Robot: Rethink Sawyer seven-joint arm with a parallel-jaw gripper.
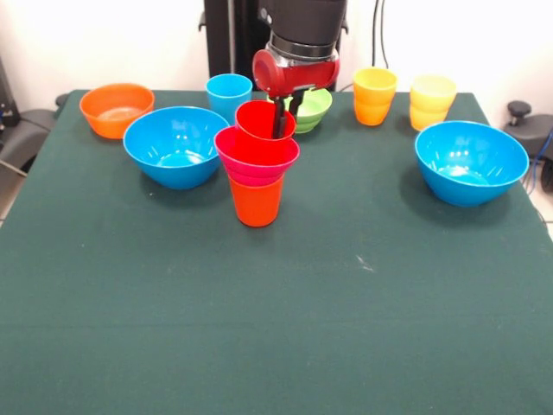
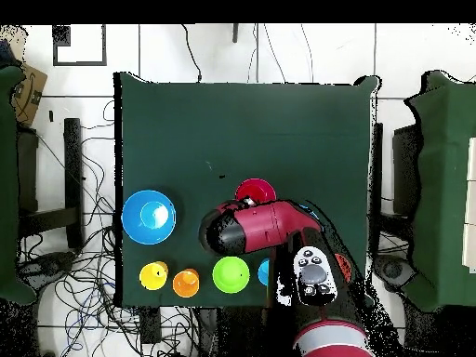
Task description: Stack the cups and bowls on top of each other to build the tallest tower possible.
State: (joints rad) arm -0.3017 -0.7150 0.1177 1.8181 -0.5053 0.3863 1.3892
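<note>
The gripper hung just above the frame's centre in the front view, its dark fingers pinching the rim of a red cup. That cup sat tilted in a pink-red bowl, which rested on an orange cup, the three forming the tower. Left of it stood a large blue bowl, with an orange bowl at upper left. Behind the tower stood a light blue cup and a lime-green bowl. Toward upper right stood a yellow-orange cup and a pale yellow cup, with a second blue bowl at right. All sat on the green table. Overhead, the arm hid most of the tower.
</note>
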